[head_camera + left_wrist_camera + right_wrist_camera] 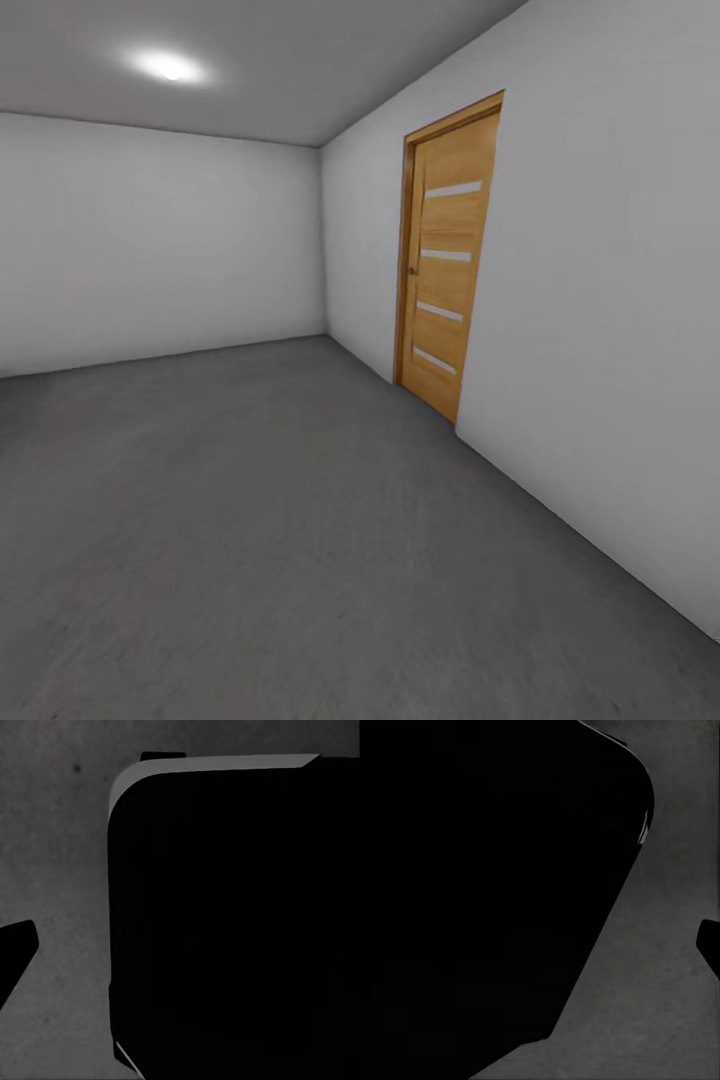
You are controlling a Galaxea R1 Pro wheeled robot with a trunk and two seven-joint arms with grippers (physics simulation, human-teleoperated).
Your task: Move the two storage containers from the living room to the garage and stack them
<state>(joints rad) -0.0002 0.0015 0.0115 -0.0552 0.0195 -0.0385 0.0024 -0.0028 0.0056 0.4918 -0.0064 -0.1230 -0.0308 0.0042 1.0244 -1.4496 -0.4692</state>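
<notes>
Room: I face the garage's grey floor (250,540), white walls.
Door (448,262): wooden, shut, right wall.
Wrist views: my dark body (232,922) over concrete.
Claws: I cannot tell.

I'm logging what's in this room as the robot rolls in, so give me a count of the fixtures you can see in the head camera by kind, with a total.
Wooden door: 1
Glass strips in that door: 4
Ceiling light: 1
White walls: 2, the far wall and the right wall
Grey concrete floor: 1
Total: 9
</notes>
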